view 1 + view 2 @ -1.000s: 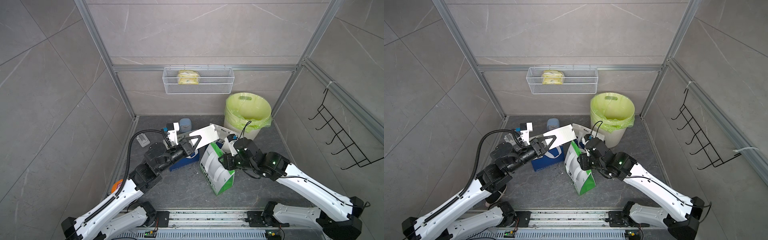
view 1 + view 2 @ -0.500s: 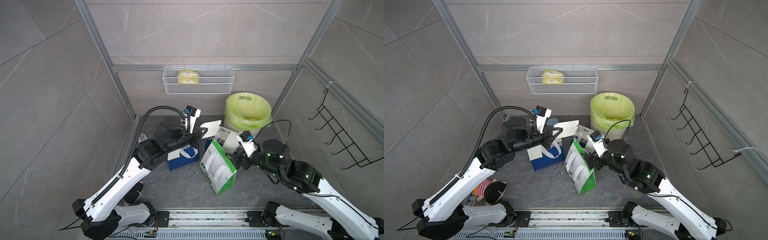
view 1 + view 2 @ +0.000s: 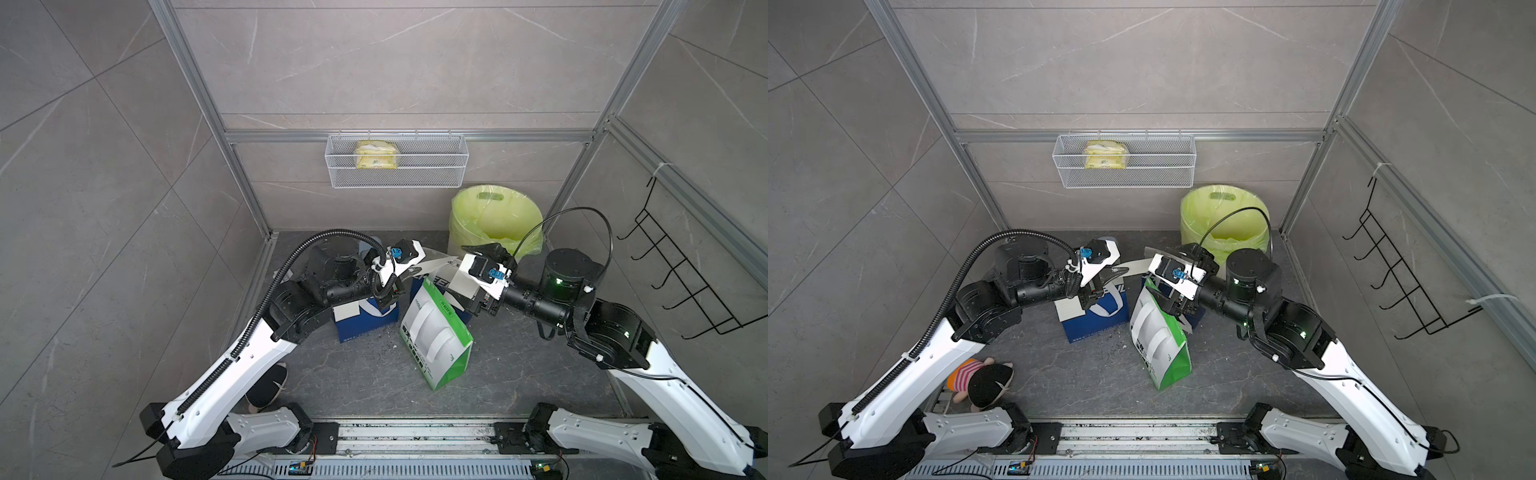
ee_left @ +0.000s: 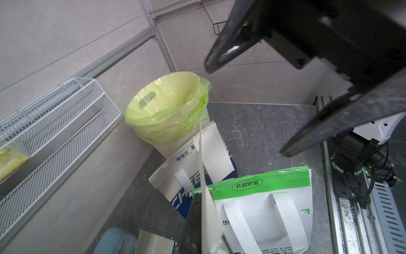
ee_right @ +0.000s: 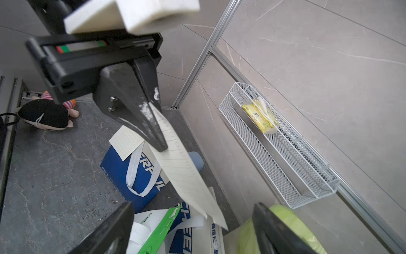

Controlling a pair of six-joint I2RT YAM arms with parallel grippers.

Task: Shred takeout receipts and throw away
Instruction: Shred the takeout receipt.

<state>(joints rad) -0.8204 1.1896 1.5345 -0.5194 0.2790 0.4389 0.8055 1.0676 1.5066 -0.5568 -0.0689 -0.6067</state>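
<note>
Aloft, grips one receipt (image 5: pixel 184 171) by its end in the left gripper (image 5: pixel 159 141), fingers clenched flat on the paper, the lined slip stretched through the air toward the right gripper (image 5: pixel 193 206). Spreads wide on that side, black fingers (image 5: pixel 109 228) released and standing well apart, with the slip's free end hanging between them and touching neither. Holds it, in both top views, above the floor (image 3: pixel 365 382) between the two grippers, over the top of the green bag (image 3: pixel 436 336) and near the green-lined bin (image 3: pixel 494 216). Seen edge-on from the left wrist, runs as a thin white line toward the bin's rim. Lying against the face of a blue bag (image 5: pixel 114 173), beside its white handle (image 5: pixel 129 176), a second receipt (image 5: pixel 126 140). Propped on another blue-and-white bag (image 4: pixel 173 173) at the foot of the bin, a third receipt (image 4: pixel 216 149), printed lines facing out. Elsewhere, hung on the back wall, a wire basket (image 3: pixel 432 174) with a yellow pack (image 3: pixel 376 154) inside; down on the floor at the left side, a plush toy (image 3: pixel 980 378), black head and striped body.
</note>
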